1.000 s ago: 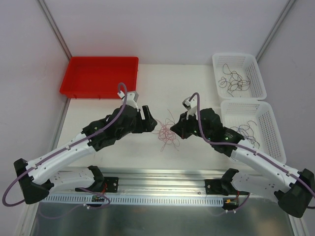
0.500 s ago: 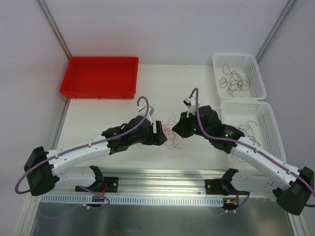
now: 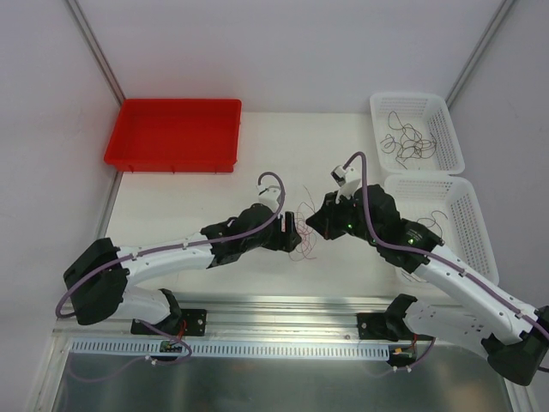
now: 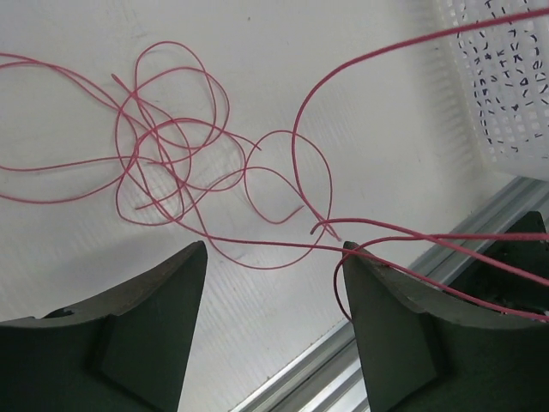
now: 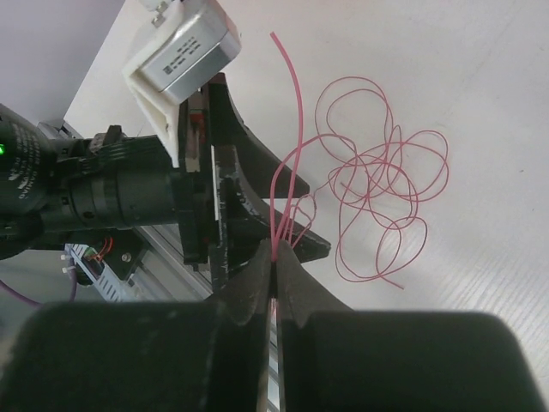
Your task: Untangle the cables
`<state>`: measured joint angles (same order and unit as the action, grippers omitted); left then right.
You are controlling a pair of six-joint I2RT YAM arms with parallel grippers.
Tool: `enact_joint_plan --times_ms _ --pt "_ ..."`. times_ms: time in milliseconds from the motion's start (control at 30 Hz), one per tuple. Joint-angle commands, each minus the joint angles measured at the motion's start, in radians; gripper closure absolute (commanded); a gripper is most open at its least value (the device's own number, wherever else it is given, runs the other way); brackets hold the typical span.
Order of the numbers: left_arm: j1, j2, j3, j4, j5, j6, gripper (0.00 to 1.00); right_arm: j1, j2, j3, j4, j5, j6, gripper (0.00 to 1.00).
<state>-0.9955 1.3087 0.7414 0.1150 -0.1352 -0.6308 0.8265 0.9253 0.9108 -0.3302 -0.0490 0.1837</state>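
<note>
The cables here are thin red wires. In the left wrist view a loose red tangle lies on the white table. My left gripper is open just in front of it, and a few red strands run past its right fingertip toward the right. My right gripper is shut on a few red strands and holds them above the table. The rest of the tangle trails on the table beyond it. From above, the left gripper and right gripper face each other across the red wires.
A red tray stands at the back left. Two white baskets stand on the right. The far one holds black wires and the near one holds dark purple wires. The near basket's corner and a metal rail show in the left wrist view.
My left arm has swung right and forward until its open gripper is at the red tangle. My right gripper has shifted slightly right with the red strands in it.
</note>
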Motion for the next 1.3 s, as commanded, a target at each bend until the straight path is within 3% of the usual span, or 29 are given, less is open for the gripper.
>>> enact_joint_plan --times_ms 0,67,133,233,367,467,533,567,667,1033,1133,1167,1267 --pt "-0.009 0.044 0.078 0.081 -0.027 0.017 0.36 0.000 -0.026 0.036 0.002 -0.006 0.022 0.99" --pt "-0.009 0.061 0.095 0.081 -0.030 0.016 0.44 0.000 -0.035 0.022 -0.006 0.011 0.023 0.99" --pt "-0.008 0.055 0.107 0.068 -0.040 0.020 0.72 0.000 -0.058 0.007 -0.021 0.076 0.019 0.99" --pt "-0.008 -0.003 0.124 0.017 -0.107 0.052 0.99 0.000 -0.100 -0.006 -0.084 0.203 0.017 0.98" --pt "-0.008 -0.130 0.196 -0.109 -0.222 0.176 1.00 -0.001 -0.137 -0.030 -0.193 0.374 0.043 0.89" --pt "-0.008 -0.184 0.347 -0.240 -0.280 0.287 1.00 -0.001 -0.151 -0.036 -0.213 0.408 0.043 0.68" --pt "-0.008 -0.195 0.435 -0.342 -0.281 0.328 1.00 -0.001 -0.158 -0.038 -0.213 0.413 0.042 0.67" --pt "-0.008 -0.204 0.514 -0.368 -0.270 0.364 1.00 -0.003 -0.160 -0.039 -0.213 0.417 0.040 0.69" --pt "-0.008 -0.244 0.569 -0.403 -0.280 0.398 1.00 -0.003 -0.155 -0.035 -0.234 0.454 0.037 0.78" --pt "-0.008 -0.330 0.408 -0.443 -0.357 0.301 1.00 -0.001 -0.036 -0.078 -0.202 0.397 0.048 0.82" --pt "-0.008 -0.353 0.355 -0.459 -0.371 0.275 1.00 -0.003 -0.019 -0.089 -0.166 0.358 0.045 0.72" --pt "-0.008 -0.359 0.340 -0.462 -0.365 0.270 1.00 -0.003 -0.023 -0.104 -0.139 0.325 0.036 0.62" --pt "-0.008 -0.358 0.316 -0.468 -0.343 0.253 1.00 -0.001 -0.052 -0.130 -0.029 0.187 -0.004 0.47"
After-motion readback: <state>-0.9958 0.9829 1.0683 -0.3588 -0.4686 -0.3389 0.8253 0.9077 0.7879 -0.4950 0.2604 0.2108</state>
